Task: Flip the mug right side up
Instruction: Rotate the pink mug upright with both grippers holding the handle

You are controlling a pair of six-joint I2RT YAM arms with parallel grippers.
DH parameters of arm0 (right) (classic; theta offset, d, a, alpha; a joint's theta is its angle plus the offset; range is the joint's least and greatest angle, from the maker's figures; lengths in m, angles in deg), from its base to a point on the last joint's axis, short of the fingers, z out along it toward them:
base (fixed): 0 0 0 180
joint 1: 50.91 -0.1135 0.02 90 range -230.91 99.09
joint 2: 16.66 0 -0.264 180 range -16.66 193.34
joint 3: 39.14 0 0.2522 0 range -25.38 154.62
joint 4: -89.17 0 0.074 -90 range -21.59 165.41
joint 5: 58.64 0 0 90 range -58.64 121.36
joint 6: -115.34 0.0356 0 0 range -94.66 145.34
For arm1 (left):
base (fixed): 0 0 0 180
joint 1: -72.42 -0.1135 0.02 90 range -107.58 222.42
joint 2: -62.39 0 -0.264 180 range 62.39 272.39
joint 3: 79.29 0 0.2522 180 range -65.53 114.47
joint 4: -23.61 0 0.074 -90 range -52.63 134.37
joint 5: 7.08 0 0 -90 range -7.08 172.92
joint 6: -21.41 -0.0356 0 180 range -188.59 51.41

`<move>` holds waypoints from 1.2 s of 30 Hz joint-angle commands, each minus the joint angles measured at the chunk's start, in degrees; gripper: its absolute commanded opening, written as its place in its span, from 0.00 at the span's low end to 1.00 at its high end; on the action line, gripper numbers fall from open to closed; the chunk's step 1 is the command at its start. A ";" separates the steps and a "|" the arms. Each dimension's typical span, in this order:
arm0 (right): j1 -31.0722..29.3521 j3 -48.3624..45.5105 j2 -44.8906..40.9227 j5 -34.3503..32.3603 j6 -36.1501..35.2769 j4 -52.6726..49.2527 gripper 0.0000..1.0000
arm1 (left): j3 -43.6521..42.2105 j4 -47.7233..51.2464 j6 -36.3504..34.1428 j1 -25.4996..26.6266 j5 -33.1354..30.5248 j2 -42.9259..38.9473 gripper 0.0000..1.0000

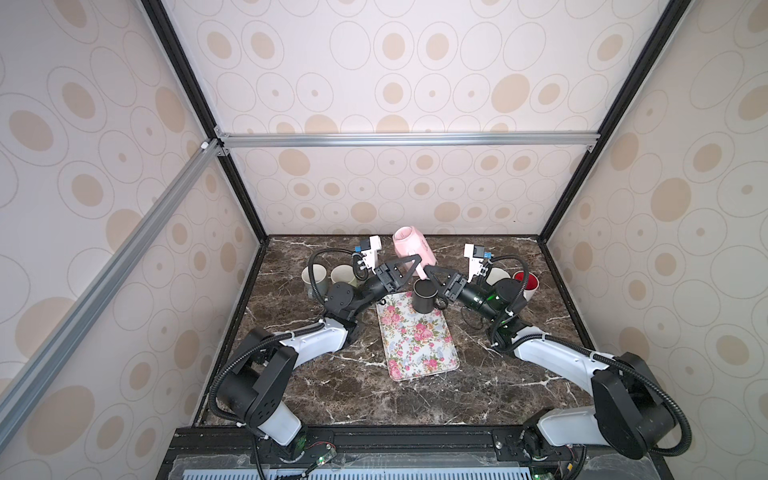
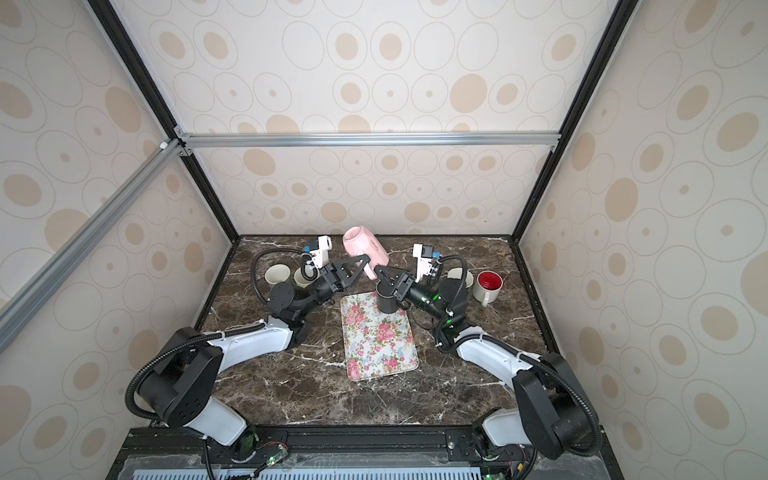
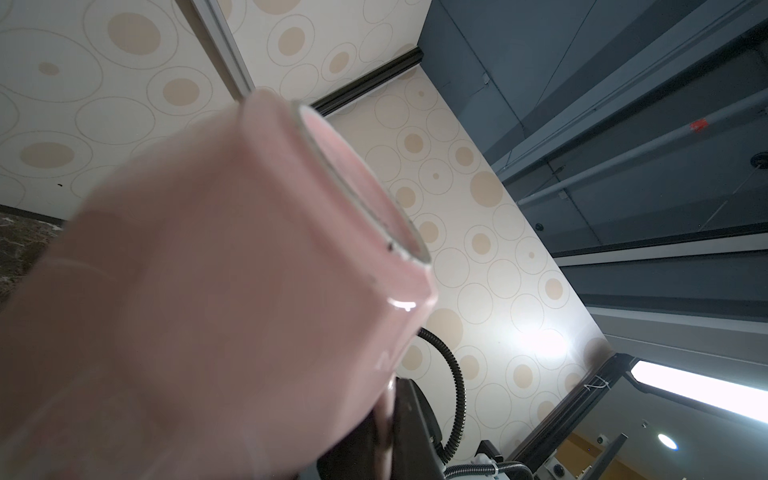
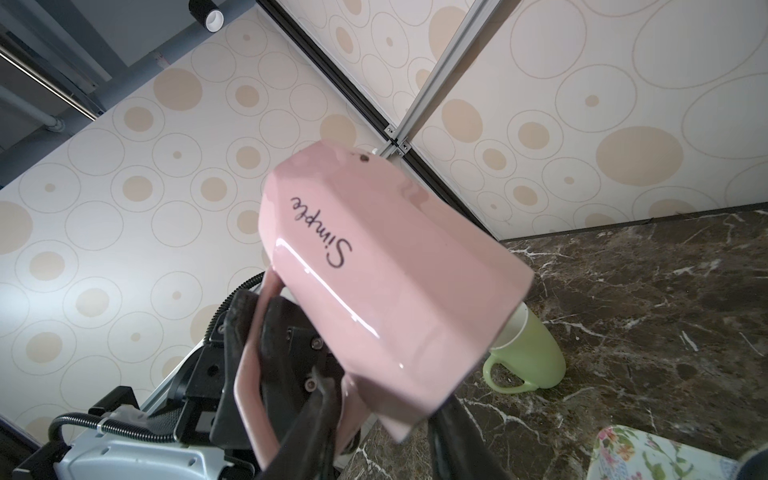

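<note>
A pink mug [image 1: 409, 245] marked "Simple" hangs tilted above the back of the table, mouth up and toward the back wall, base down toward the front right. My left gripper [image 1: 417, 261] is shut on its handle, which shows clamped between the black fingers [image 4: 245, 324] in the right wrist view. My right gripper [image 1: 427, 271] reaches in from the right, just below the handle. Its fingers stand apart on either side of the mug's lower edge [image 4: 411, 432]. The mug [image 3: 208, 291] fills about half of the left wrist view.
A floral tray [image 1: 419, 345] lies mid-table with a black mug [image 1: 424, 297] on its far end, just under both grippers. A pale green mug and a whitish cup stand at the back left. A whitish cup and a red-lined white mug [image 1: 525, 282] stand at the back right.
</note>
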 commanded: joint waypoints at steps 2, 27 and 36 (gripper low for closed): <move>-1.55 4.14 -0.53 5.38 -3.87 10.16 0.40 | 1.19 -2.82 4.53 0.70 3.09 1.47 0.00; -1.84 10.53 7.77 3.24 -3.99 15.27 0.27 | -1.01 -4.01 13.67 -1.92 -0.55 3.09 0.00; -1.79 12.33 11.09 5.57 -1.32 20.20 0.33 | 1.06 3.61 12.10 -2.03 3.67 2.12 0.00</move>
